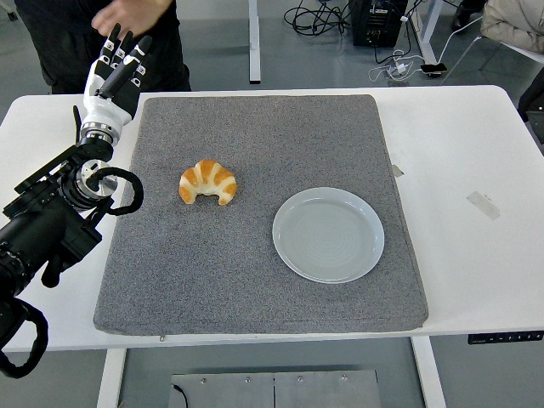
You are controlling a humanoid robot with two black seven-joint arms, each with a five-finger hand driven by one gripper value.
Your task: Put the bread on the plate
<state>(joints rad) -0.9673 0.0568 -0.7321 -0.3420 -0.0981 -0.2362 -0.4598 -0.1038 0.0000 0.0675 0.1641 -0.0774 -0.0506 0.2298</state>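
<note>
One open left hand (119, 64), holding nothing, hangs well left of the croissant (208, 182), so I'd approach from above and pinch its thick middle before heading to the plate (291, 255).

Only one view is given here, the head view, so no overlap with a second camera can be described. It's set high on the robot's side and aimed forward and down. The white table (476, 144) is seen nearly whole, its near edge along the bottom of the frame and its far edge near the top. The grey mat (255, 289) is framed pretty much dead centre. Floor and cables are caught along the top, so it's not a close shot.
</note>
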